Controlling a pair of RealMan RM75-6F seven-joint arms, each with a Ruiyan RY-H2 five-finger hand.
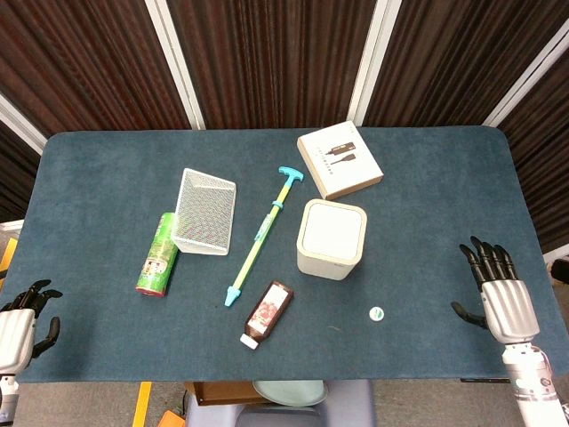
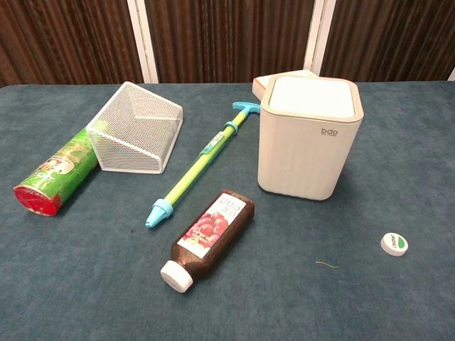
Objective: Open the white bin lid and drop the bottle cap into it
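**My hands wait at the table's edges, and the cap lies alone**

My right hand [image 1: 498, 289] is at the right end of the near edge of the table [image 1: 107, 169]. Its fingers are straight and spread apart, and it holds nothing. My left hand [image 1: 22, 320] is at the near left corner. Its fingers are a little bent but apart, and it holds nothing too.

The bottle cap [image 1: 377, 313] is small, white and green. It lies flat near the near edge, to the left of my right hand and well apart from it.

The white bin [image 1: 331, 238] stands upright in the middle of the table, with its lid [image 2: 313, 97] down. The cap lies just past the bin's near right corner, not touching it.

A brown bottle [image 1: 268, 312] lies on its side left of the cap. Farther left are a green and yellow pump [image 1: 260, 236], a white wire basket [image 1: 205, 212] and a green can [image 1: 158, 253].
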